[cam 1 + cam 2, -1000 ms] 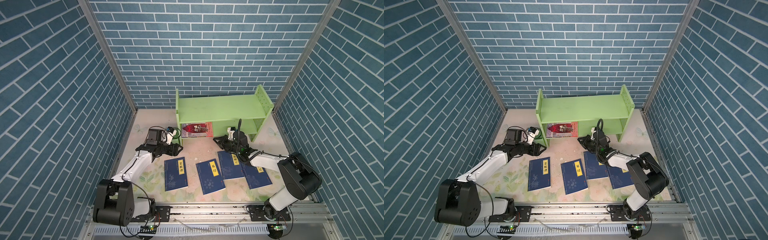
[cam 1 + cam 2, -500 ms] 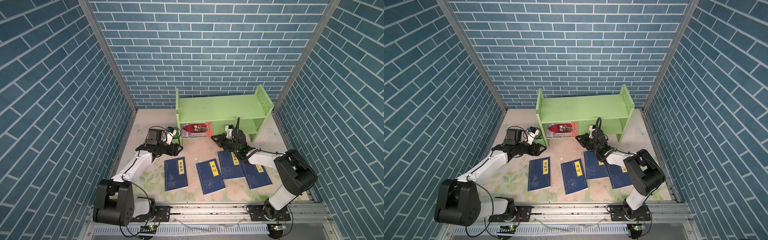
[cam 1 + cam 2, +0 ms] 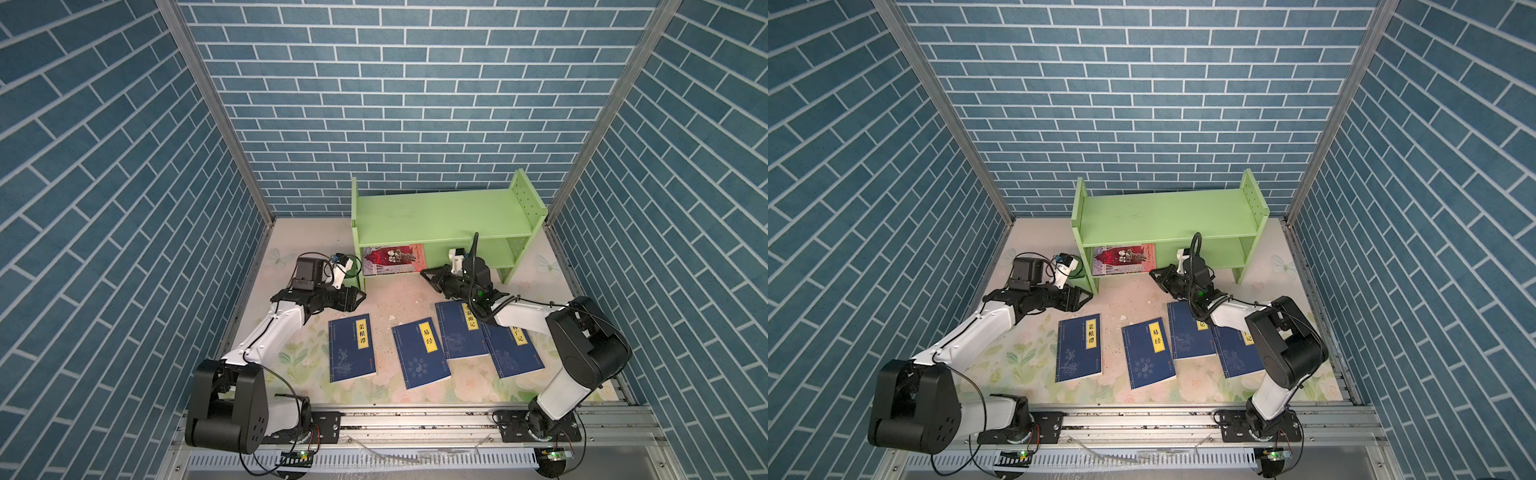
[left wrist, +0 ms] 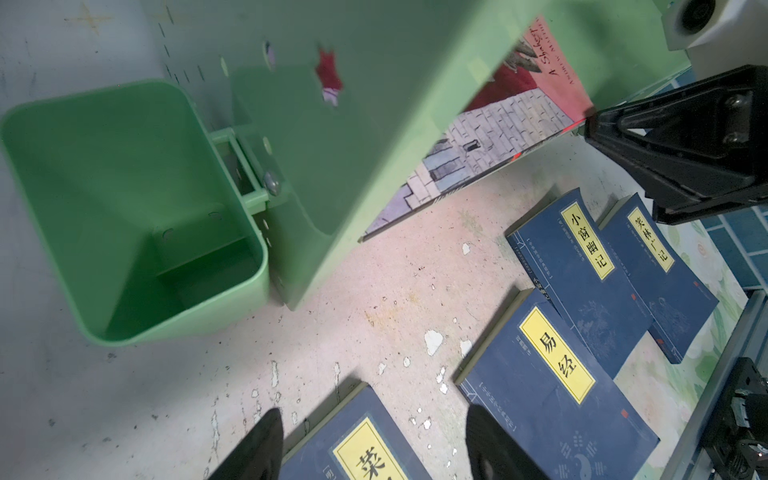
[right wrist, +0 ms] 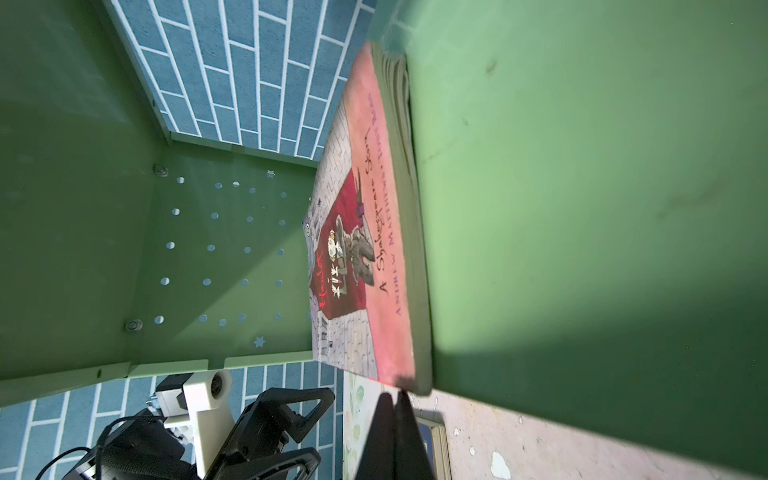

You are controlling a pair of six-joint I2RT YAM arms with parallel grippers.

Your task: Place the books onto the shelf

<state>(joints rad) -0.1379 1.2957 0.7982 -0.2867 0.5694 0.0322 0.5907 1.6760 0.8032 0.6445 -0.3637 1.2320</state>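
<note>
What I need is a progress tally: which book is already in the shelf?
The red-and-grey illustrated book, in the shelf's lower tier; the four dark blue ones lie on the table.

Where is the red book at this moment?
In both top views the red book lies on the lower level of the green shelf, at its left end, by the right gripper.

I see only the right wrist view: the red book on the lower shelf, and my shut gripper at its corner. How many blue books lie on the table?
Observer: Four dark blue books lie flat on the floral mat before the shelf.
Operator: Do some overlap?
Observer: Yes, the third from left covers the edge of the rightmost book.
Operator: Where is the left gripper?
Observer: The left gripper hovers open near the far end of the leftmost book.
</note>
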